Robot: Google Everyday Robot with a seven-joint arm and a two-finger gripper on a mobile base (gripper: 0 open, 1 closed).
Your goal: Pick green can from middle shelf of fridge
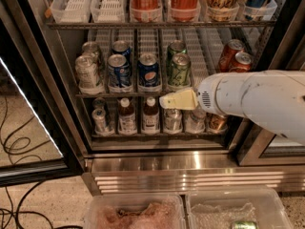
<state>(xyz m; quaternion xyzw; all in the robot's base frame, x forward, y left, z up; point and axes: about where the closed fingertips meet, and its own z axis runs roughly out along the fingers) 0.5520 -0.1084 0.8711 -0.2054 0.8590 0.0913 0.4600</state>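
The fridge [157,171] stands open before me. On the middle shelf [133,94] a green can [178,70] stands at the front of its lane, with a second green can [175,48] behind it. Three blue Pepsi cans [148,72] and silver cans [87,73] stand to its left, red cans [235,56] to its right. My gripper [164,101], with pale yellow fingers [180,99], sits just below and in front of the green can, at the shelf's front edge. It holds nothing.
The top rack [157,23] holds tall cans and empty white lane trays. The bottom rack [152,132] holds small bottles and cans. The glass door [28,118] hangs open at left. Two clear plastic bins [186,211] sit on the floor in front, and cables [19,194] lie at left.
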